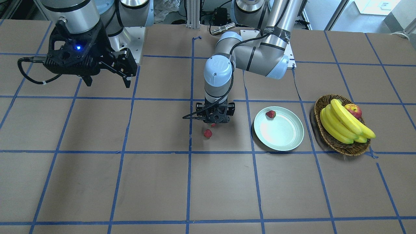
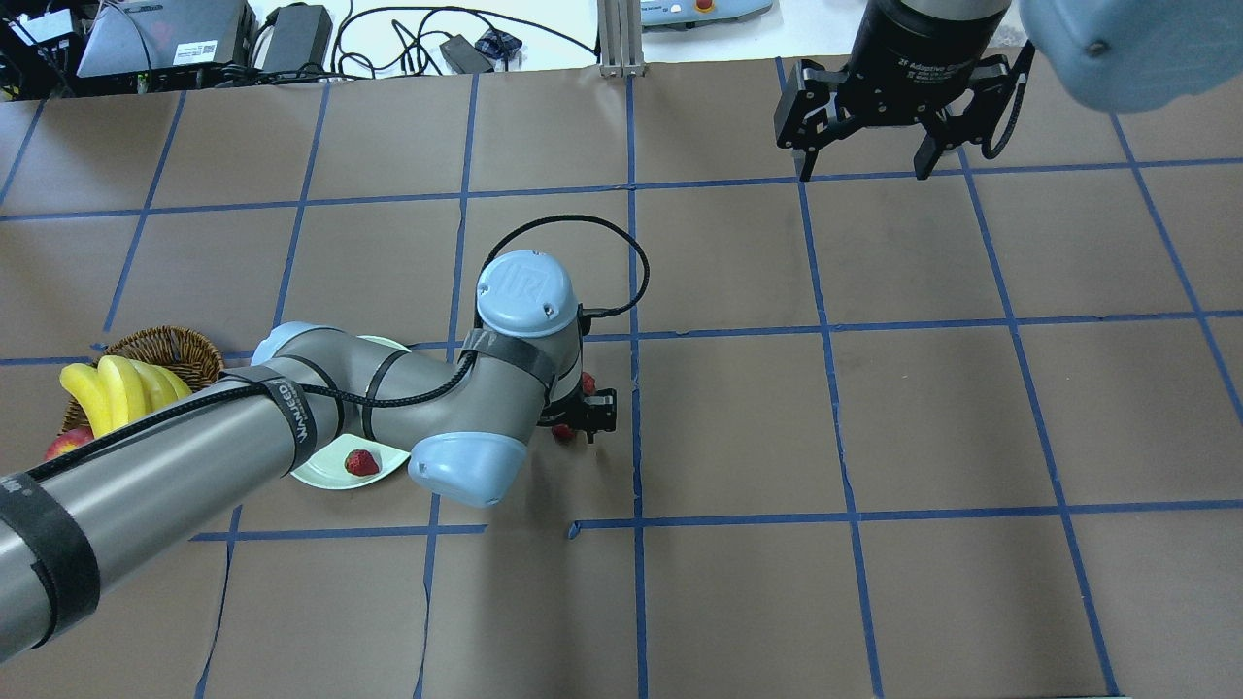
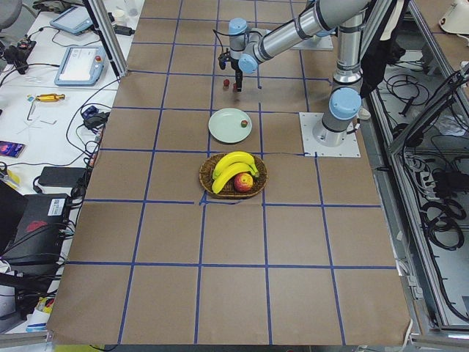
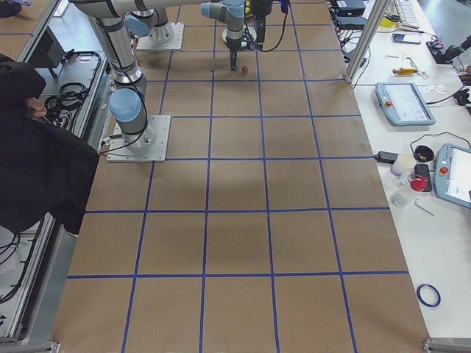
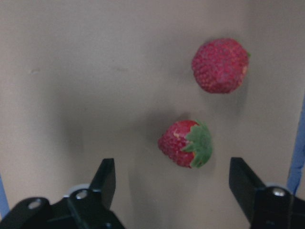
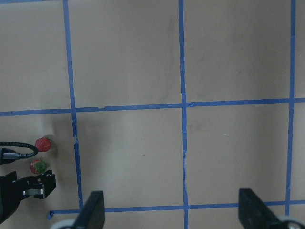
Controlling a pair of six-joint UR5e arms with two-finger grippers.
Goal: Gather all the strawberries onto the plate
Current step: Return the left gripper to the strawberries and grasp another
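Two strawberries lie on the brown paper. In the left wrist view one shows its green cap and sits between and just ahead of the fingers; the other lies further on. My left gripper is open, low over the nearer berry, with the second berry beside it. A third strawberry lies in the mint-green plate, close to its rim. My right gripper is open and empty, high and far from the berries.
A wicker basket with bananas and a red-yellow apple stands beside the plate, on the side away from the berries. Blue tape lines grid the table. The left arm's forearm hides most of the plate in the overhead view.
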